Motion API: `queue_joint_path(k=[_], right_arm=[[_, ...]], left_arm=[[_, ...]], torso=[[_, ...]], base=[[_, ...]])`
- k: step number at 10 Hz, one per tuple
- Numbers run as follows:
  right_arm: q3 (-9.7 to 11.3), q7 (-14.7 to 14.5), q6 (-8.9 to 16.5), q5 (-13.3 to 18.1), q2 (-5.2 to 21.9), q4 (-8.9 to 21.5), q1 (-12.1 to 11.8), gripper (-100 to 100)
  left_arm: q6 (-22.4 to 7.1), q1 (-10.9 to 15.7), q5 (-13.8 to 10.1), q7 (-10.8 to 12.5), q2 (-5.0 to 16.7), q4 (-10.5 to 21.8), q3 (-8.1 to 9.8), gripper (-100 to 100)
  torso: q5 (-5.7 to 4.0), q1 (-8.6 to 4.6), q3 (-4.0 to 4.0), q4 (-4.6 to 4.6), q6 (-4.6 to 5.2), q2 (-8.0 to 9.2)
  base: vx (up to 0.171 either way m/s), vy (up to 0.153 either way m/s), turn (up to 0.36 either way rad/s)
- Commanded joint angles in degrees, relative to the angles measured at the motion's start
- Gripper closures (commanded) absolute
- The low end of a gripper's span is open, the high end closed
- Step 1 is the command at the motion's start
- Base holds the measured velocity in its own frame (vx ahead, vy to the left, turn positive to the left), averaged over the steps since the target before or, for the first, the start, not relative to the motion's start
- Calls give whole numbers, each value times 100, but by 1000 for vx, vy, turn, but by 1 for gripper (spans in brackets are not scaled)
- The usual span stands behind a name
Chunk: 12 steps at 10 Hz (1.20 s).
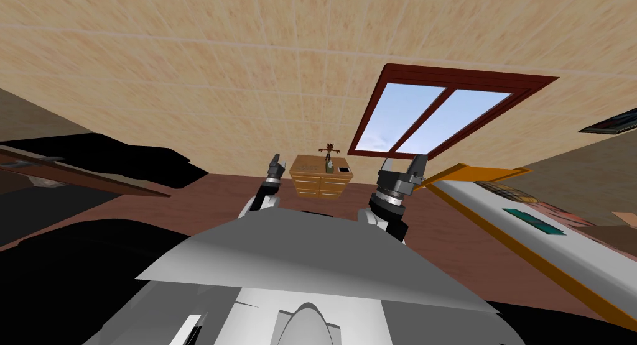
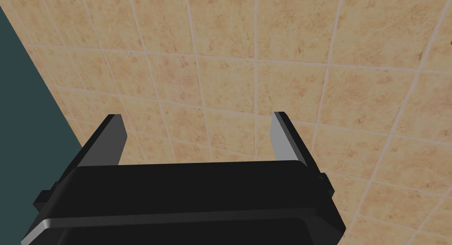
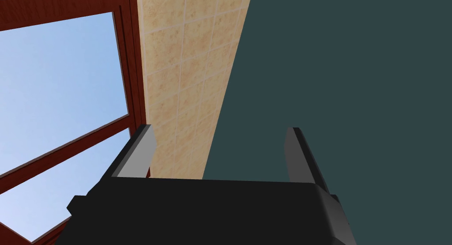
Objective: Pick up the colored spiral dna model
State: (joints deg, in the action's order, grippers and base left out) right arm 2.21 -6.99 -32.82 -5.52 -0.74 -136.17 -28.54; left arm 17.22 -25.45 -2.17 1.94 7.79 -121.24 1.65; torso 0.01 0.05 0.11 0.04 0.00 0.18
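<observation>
Since the dna model stands far across the room, a thin upright thing on top of a low wooden chest of drawers against the tiled wall, the step in hand is, I judge, approach and not grasp. It looks brown above and greenish lower down, and it is too small to make out any spiral. Just beside it on the same top lies a small flat white-and-dark item, which a careless reach could knock. The reddish floor runs between me and the chest. A long white slab with an orange edge runs along the right side, so the base should drive straight ahead and keep off it. The left gripper and right gripper are both raised in front of the chest, each with its fingers apart and nothing between them. Close up, lower one arm, line its fingers up on either side of the model's stem, and close gently, since so slender a thing would likely tip.
</observation>
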Motion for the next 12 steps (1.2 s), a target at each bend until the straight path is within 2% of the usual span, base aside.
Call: queue_joint_path(k=[1,2,5,6,7,8,9,10,11,12], right_arm=[[0,0,0,0,0,0,0,0],[0,0,0,0,0,0,0,0],[0,0,0,0,0,0,0,0],[0,0,0,0,0,0,0,0],[0,0,0,0,0,0,0,0],[0,0,0,0,0,0,0,0],[0,0,0,0,0,0,0,0],[0,0,0,0,0,0,0,0],[0,0,0,0,0,0,0,0],[0,0,0,0,0,0,0,0]], left_arm=[[-239,46,-30,33,31,32,16,-100],[-436,144,-72,72,61,118,33,-100],[-766,245,-115,113,83,207,49,-100],[-1010,349,-156,155,97,299,62,-100],[-1043,349,-156,155,97,299,62,-100],[-1276,457,-196,197,106,394,74,-100],[-1325,457,-196,197,106,394,74,-100],[-1558,567,-234,240,111,492,83,-100],[-1613,567,-234,240,111,492,83,-100],[-1807,678,-270,283,113,592,88,-100]], torso=[[0,0,0,0,0,0],[-1,-3,-1,0,0,-3],[-1,-3,-2,-1,0,-3],[-1,-3,-3,-1,0,-7],[-1,-2,-4,-1,0,-7],[-1,-3,-4,-1,0,-7],[-1,-4,-5,-2,1,-9],[-1,-4,-6,-2,0,-10],[-1,-3,-6,-2,0,-10],[-1,-4,-6,-2,0,-11]], base=[[-40,3,7],[-43,8,13],[-38,5,8],[-36,7,9],[-30,5,2],[-29,2,10],[-23,4,2],[-27,7,4],[-22,4,0],[-19,1,2]])
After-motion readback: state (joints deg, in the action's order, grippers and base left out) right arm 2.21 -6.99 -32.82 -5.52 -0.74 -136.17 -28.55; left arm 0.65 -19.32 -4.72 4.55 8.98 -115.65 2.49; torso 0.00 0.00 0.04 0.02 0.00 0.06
